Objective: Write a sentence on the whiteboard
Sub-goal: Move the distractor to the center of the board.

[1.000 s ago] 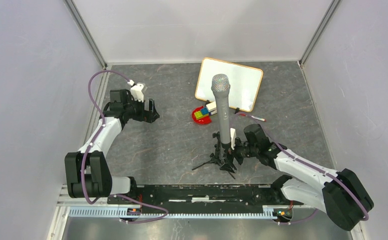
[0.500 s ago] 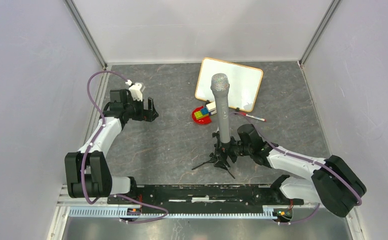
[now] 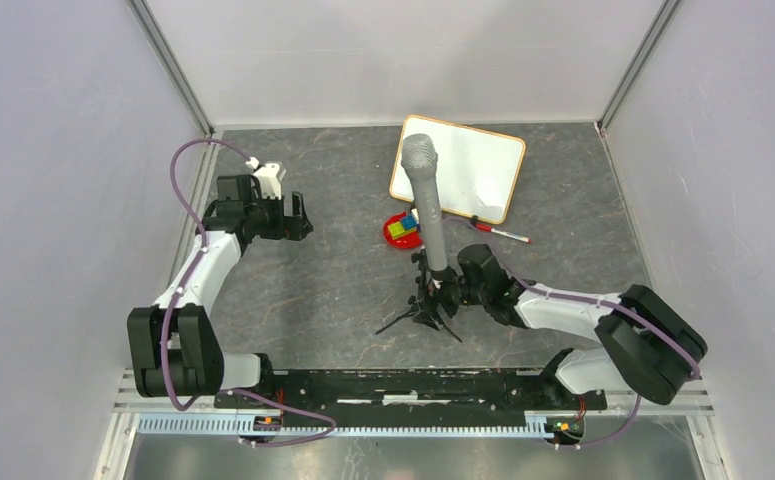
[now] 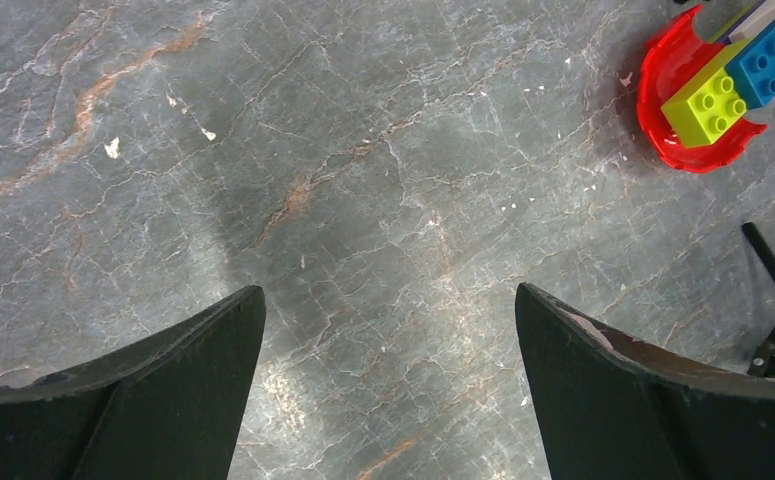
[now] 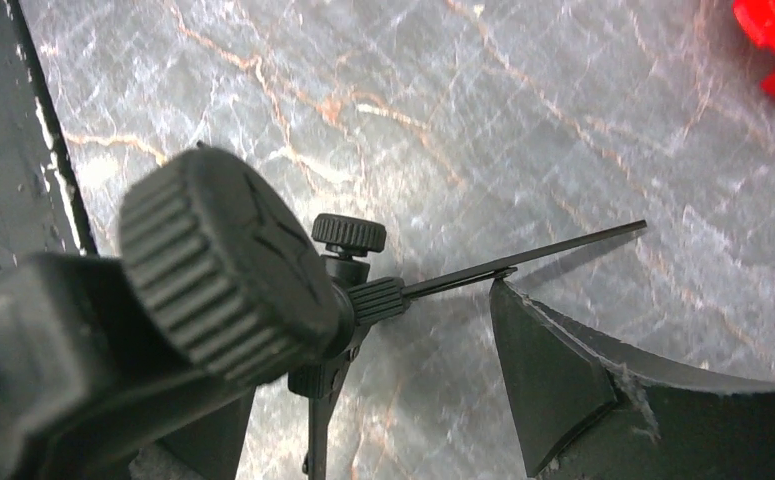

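The whiteboard (image 3: pixel 458 168), white with a thin wood frame, lies flat at the back of the table. Its face is bare and no sentence shows on it. A red-capped marker (image 3: pixel 503 235) lies just in front of its near right corner. My right gripper (image 3: pixel 450 288) is low beside the tripod of a grey microphone (image 3: pixel 425 215). In the right wrist view the jaws (image 5: pixel 363 300) stand apart around the stand's hub (image 5: pixel 373 298). The right finger (image 5: pixel 553 380) is clear of it and the left finger is hidden behind a big knob (image 5: pixel 228 265). My left gripper (image 3: pixel 301 216) (image 4: pixel 388 290) hangs open over bare table.
A red dish holding coloured building blocks (image 3: pixel 401 228) (image 4: pixel 703 100) sits between the microphone and the whiteboard's near left corner. The tripod's thin legs (image 3: pixel 403 322) spread over the table in front of the right arm. Grey walls close in both sides and the back.
My right arm has swung left and the jaws have narrowed a little. The microphone and its stand have shifted left and away with it. My left gripper has barely moved.
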You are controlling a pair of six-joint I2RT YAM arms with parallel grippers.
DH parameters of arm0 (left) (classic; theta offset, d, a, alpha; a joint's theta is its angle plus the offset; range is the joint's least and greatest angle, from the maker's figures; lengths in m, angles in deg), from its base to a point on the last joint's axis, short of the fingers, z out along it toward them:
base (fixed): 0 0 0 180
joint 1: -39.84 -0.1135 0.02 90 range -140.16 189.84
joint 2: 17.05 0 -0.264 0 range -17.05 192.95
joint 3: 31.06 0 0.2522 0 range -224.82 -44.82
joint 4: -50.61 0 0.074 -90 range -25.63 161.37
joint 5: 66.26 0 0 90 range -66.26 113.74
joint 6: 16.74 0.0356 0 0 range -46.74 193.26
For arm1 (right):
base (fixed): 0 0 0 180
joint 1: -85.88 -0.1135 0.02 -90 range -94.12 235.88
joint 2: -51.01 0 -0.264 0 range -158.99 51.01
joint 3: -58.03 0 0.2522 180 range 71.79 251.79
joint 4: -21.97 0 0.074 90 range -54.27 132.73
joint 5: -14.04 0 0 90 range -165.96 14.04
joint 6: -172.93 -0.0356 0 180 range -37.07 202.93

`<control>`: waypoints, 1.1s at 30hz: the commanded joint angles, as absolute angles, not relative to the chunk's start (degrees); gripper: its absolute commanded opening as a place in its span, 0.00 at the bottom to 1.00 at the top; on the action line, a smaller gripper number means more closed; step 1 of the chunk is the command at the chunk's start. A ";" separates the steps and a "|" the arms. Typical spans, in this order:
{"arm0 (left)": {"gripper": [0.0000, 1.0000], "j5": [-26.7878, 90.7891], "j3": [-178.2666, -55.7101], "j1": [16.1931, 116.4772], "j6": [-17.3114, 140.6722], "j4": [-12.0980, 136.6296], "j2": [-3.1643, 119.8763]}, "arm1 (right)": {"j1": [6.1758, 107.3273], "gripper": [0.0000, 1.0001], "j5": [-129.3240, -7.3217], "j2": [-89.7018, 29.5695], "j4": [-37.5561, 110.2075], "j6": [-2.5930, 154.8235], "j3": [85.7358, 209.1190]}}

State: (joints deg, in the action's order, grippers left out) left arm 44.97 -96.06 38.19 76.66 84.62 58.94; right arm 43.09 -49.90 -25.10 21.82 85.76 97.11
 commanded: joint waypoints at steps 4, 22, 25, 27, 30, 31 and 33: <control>1.00 48.03 -101.55 33.89 71.56 88.88 59.94 | 40.55 0.85 -53.31 -32.05 13.20 84.72 104.86; 1.00 52.58 -102.44 24.73 72.35 91.41 59.54 | 36.60 0.83 -55.90 -52.27 6.80 83.02 124.14; 1.00 53.04 -103.21 23.81 72.03 91.62 60.08 | 36.26 0.82 -55.18 -56.24 7.77 81.48 128.76; 1.00 53.40 -103.83 23.11 72.15 91.79 60.69 | 36.10 0.81 -54.61 -59.22 9.18 81.44 132.44; 1.00 53.74 -104.68 21.80 72.00 91.87 61.39 | 35.90 0.81 -54.25 -62.71 10.65 82.02 137.45; 1.00 54.03 -104.96 21.30 72.02 91.97 61.58 | 35.81 0.81 -54.09 -63.85 11.26 82.32 139.20; 1.00 54.58 -105.32 20.42 71.96 91.97 61.92 | 35.84 0.80 -53.90 -66.27 12.78 82.47 143.44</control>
